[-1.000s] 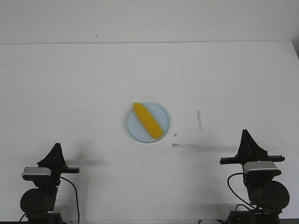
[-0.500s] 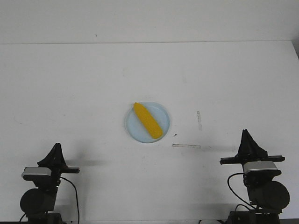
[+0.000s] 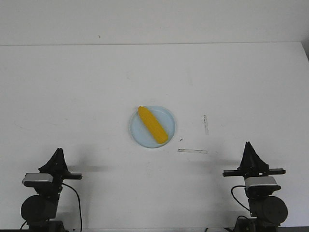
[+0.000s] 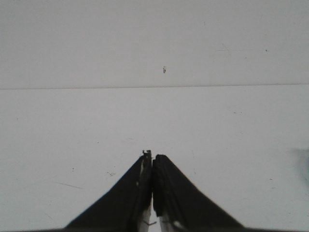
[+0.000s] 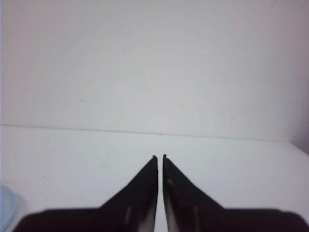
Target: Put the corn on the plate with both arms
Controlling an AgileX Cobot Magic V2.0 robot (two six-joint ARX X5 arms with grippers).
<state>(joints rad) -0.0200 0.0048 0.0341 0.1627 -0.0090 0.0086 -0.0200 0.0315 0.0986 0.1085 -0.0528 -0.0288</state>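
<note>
The bright yellow corn (image 3: 152, 125) lies diagonally on the round pale blue plate (image 3: 166, 119) at the middle of the white table. My left gripper (image 3: 58, 151) is shut and empty at the near left, far from the plate; its closed fingertips (image 4: 159, 157) show in the left wrist view. My right gripper (image 3: 248, 144) is shut and empty at the near right. In the right wrist view its fingers (image 5: 166, 174) stand almost together, and a sliver of the plate's rim (image 5: 6, 208) shows at the edge.
Two short strips of clear tape lie on the table right of the plate, one (image 3: 192, 151) near the front and one (image 3: 206, 124) further back. The table's far edge meets a white wall (image 3: 154, 21).
The right arm has lowered slightly. The left arm, corn and plate have not moved.
</note>
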